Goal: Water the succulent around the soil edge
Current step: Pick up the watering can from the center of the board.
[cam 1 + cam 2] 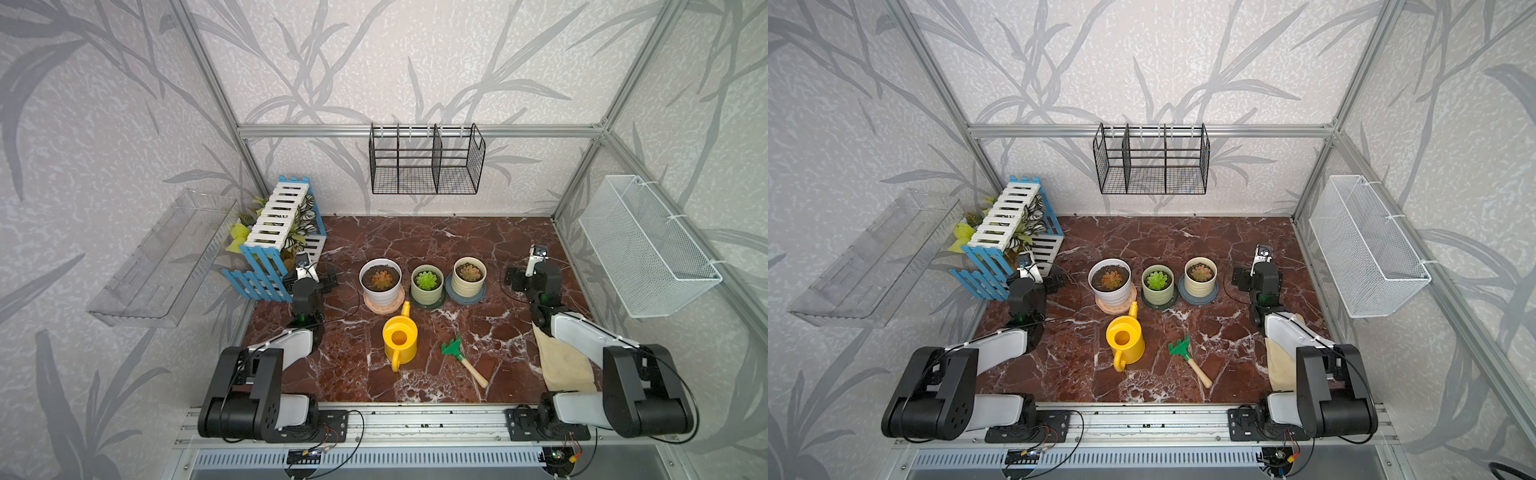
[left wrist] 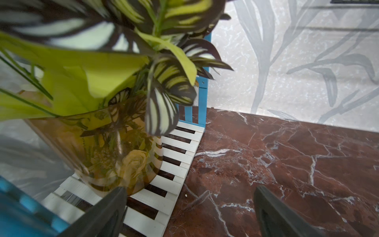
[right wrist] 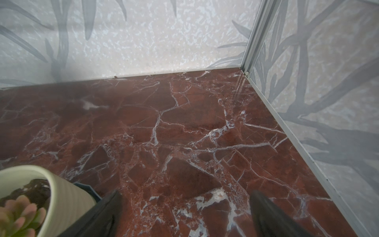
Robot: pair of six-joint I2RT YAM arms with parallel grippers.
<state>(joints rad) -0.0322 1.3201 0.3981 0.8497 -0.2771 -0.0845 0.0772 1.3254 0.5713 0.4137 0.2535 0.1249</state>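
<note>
A beige cloth at four o'clock on the red marble worktop lies partly hidden under the right arm. The right wrist picture's edge cuts off the cream ribbed pot and its blurred pink-tipped succulent; the striped leaves over the amber glass vase are blurred too.

Upright yellow watering can just before white pot

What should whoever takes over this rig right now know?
Left gripper: open, empty, by the blue-and-white slatted plant stand.
Right gripper: open, empty, beside the cream ribbed succulent pot.
Yellow plastic watering can: untouched, upright on the red marble table, spout toward the white ribbed succulent pot.
Done: nothing yet.
Left: grasp the can, pour around a succulent's soil edge.
</note>
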